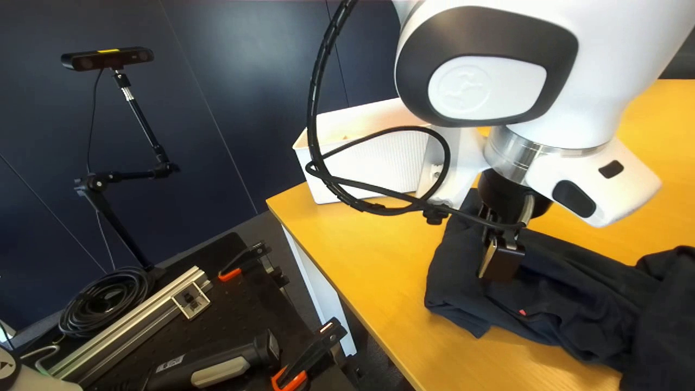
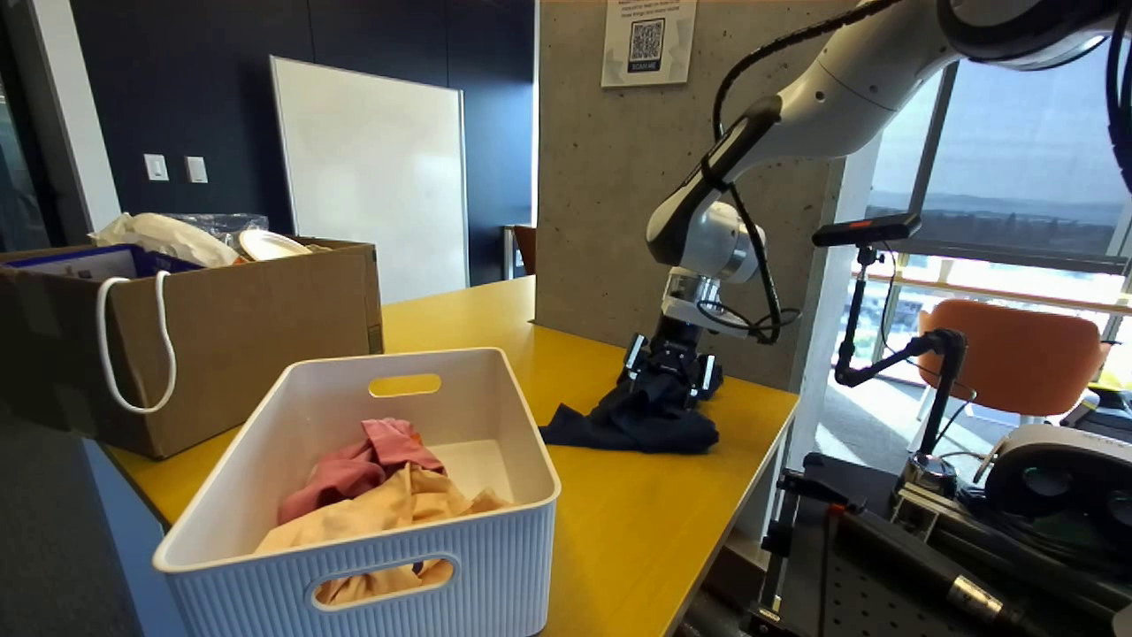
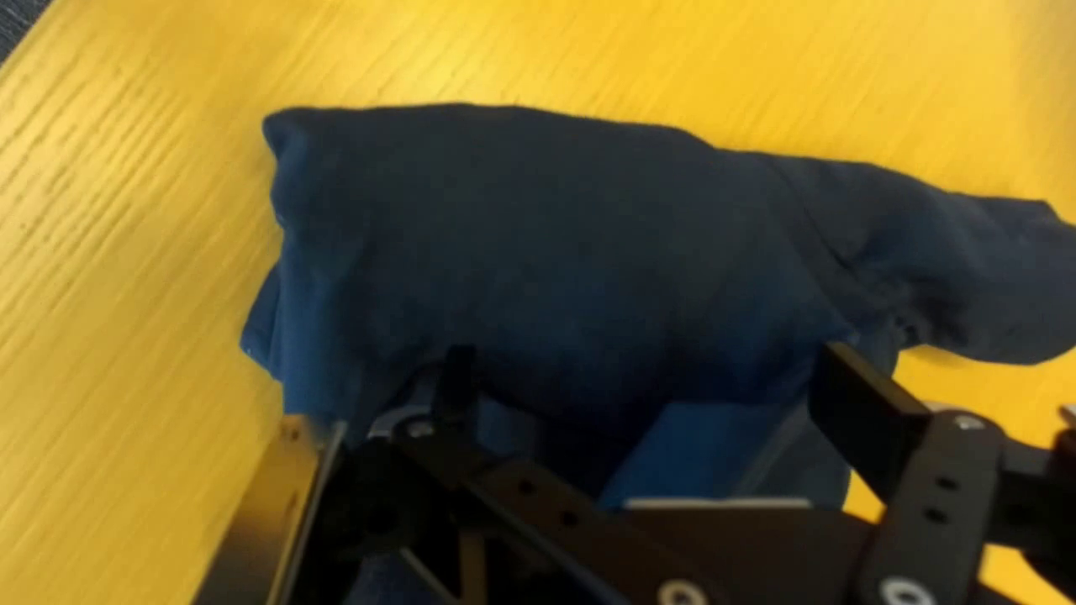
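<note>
Yellow surface (image 2: 610,531) beneath the work. Over it, white arm (image 2: 840,97) angled steeply downward, with a looped cable (image 1: 313,108) slung alongside. Cardboard box (image 2: 274,327) packed past its rim. Near it, pale bin (image 2: 504,575), visible in both exterior views, clothes inside. Possible snag there: loose cable loop on bin rim, from a swing that way with too little clearance.

Dark cloth (image 3: 521,227) on the surface, close to an edge, rumpled and layered, directly below the end effector (image 2: 670,372). Jaws wide apart, astride a bunched part; nothing gripped, by the look of it. Contact at the tips uncertain. Likeliest trouble, as judged: a pinch on the top layer alone, owing to loose folds, with the rest sagging or slipping free. Also possible: a tip jammed against the surface, from pressing too deep through fabric hiding the wood beneath. Or a slide over the edge, from a sideways drag.

Inside the bin, pink cloth (image 2: 354,478) behind tan cloth (image 2: 389,513), touching. Smallest of all: red spot (image 1: 522,312) on the dark cloth, too tiny to read.
</note>
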